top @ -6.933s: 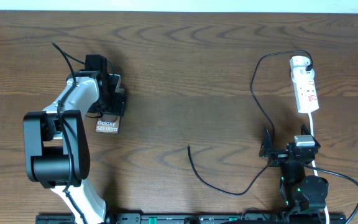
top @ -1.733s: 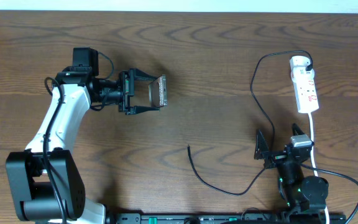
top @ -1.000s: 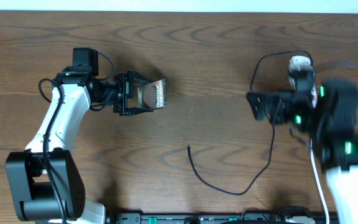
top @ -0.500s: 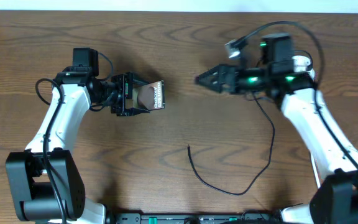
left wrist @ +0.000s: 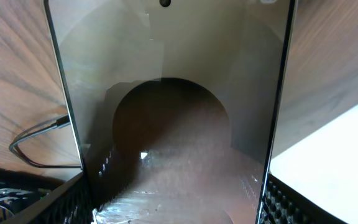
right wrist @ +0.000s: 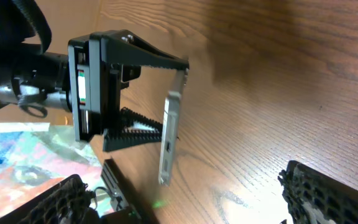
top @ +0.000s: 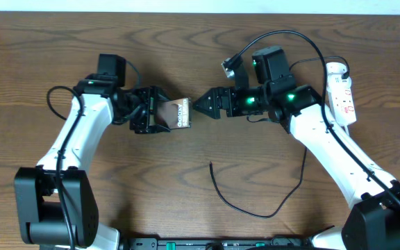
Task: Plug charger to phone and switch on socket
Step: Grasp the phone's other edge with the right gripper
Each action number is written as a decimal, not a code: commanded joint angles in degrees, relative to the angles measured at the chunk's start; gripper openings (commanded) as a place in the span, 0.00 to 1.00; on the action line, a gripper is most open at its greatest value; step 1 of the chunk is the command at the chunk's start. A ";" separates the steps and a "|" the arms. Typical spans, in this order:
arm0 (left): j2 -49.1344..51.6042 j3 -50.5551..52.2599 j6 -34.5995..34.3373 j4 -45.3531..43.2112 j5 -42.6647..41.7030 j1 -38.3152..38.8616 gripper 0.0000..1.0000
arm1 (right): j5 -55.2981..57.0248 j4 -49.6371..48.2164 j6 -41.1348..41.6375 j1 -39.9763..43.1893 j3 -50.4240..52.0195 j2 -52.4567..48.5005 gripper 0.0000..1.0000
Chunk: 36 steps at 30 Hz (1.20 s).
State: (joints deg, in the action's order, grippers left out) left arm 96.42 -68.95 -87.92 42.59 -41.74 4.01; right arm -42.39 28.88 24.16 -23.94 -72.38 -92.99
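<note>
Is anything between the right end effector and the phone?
Nothing visible. The open right end effector faces the phone across a bare gap; the left end effector holds it from the other side. The charger lies well clear.

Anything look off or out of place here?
Nothing spilled or damaged. One oddity: the phone is off the table, held on edge in the left gripper. The right gripper faces it open and empty, while the charger lies untouched on the table. The socket sits flat at the right.
</note>
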 commanded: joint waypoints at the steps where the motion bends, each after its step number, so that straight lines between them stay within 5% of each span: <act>1: -1.49 -0.17 -2.23 -0.48 0.66 1.44 0.07 | 1.84 0.31 0.61 -0.74 -0.98 0.09 0.97; 36: -1.51 -0.17 -13.81 -10.38 -5.25 10.23 0.07 | 13.35 0.70 1.05 -6.40 0.87 0.02 0.88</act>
State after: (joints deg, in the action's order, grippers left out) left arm 96.42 -68.95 -99.66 33.34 -43.48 13.93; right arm -30.63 29.39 24.16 -29.71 -72.25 -92.99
